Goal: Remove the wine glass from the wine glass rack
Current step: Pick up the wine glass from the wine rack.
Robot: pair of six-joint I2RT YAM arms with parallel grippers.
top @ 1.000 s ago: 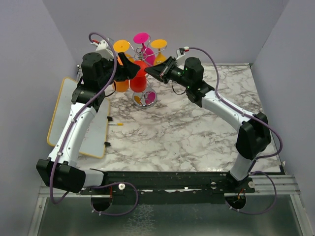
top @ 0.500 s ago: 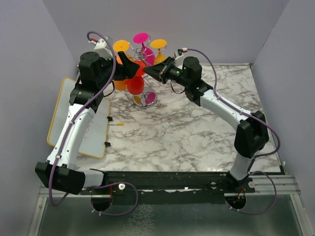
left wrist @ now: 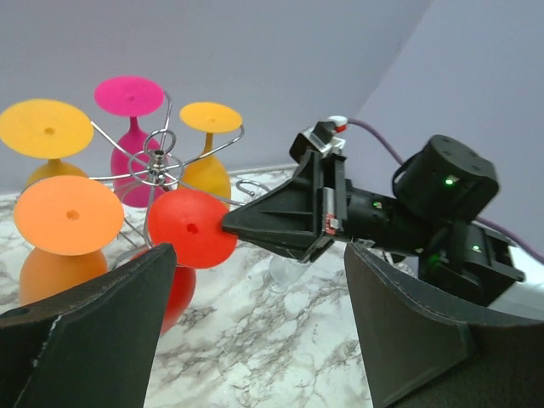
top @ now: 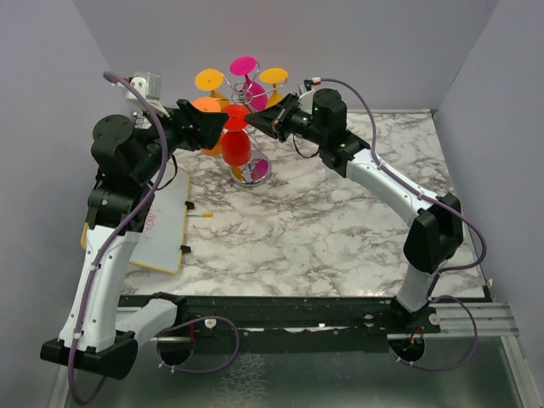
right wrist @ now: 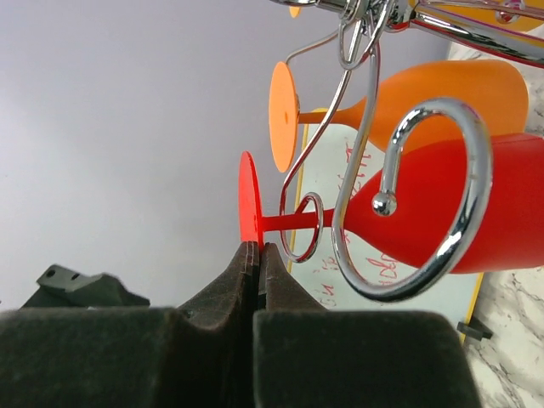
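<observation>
1. Wine glass point(top: 236, 146), red, hangs bowl down on the wine glass rack point(top: 252, 174); its flat foot sits up among the curled wire arms and its stem passes through a chrome loop; the rack stands on its round mirror base toward the far side of the marbled counter point(top: 323, 221).
2. Right gripper point(right wrist: 257, 248) is clenched, fingers pressed flat together; the tips meet the rim of the red foot; whether that thin rim is nipped between them cannot be told.
3. Left gripper point(top: 219, 129) is released, fingers spread wide with nothing between them; it hovers at the left side of the rack, near the red glass but apart from it, facing the right gripper across the foot.
4. Other glasses hang on the same rack; an orange glass point(left wrist: 68, 214) is just beside the red one; a pink glass point(left wrist: 129, 95) hangs at the back, with yellow glasses point(left wrist: 47, 127) on either side of it.
5. Whiteboard point(top: 166, 238) with a yellow border lies on the left part of the counter, partly under the left arm; red writing shows on it, too small to read.
</observation>
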